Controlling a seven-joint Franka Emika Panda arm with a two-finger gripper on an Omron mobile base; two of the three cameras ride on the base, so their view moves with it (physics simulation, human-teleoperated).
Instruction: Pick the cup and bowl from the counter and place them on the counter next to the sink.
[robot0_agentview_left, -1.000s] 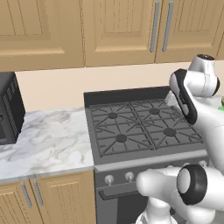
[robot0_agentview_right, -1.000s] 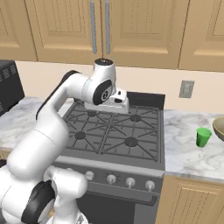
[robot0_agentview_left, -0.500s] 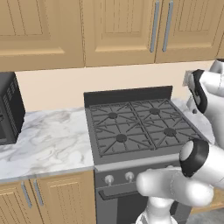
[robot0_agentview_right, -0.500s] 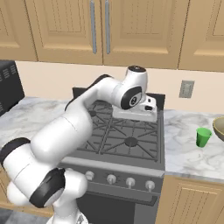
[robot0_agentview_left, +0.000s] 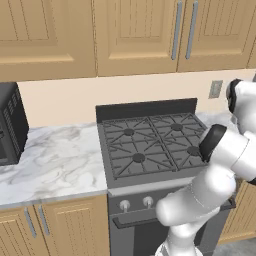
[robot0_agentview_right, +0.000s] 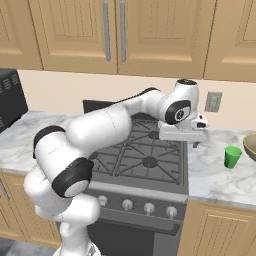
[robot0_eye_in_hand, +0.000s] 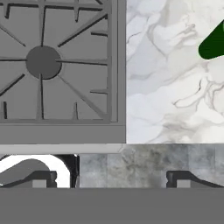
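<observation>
The small green cup (robot0_agentview_right: 232, 156) stands on the white marble counter (robot0_agentview_right: 212, 170) to the right of the stove. The rim of the olive-gold bowl (robot0_agentview_right: 251, 146) shows at the right edge, just beyond the cup. My gripper (robot0_agentview_right: 181, 140) hangs open over the stove's right edge, left of the cup and apart from it. In the hand view the gripper (robot0_eye_in_hand: 111, 179) holds nothing, its fingertips (robot0_eye_in_hand: 183, 178) are spread wide, and the cup (robot0_eye_in_hand: 214, 43) is a dark green shape at the upper right. The sink is out of view.
The black gas stove (robot0_agentview_right: 145, 155) with raised grates lies under my arm. A black microwave (robot0_agentview_left: 10, 125) stands at the far left on the left counter (robot0_agentview_left: 55, 160). A wall outlet (robot0_agentview_right: 213, 101) and wooden upper cabinets (robot0_agentview_right: 115, 35) sit behind.
My arm has swung to the right across the stove, bringing the gripper from over the back burners to the stove's right edge, closer to the cup. The jaws stay open.
</observation>
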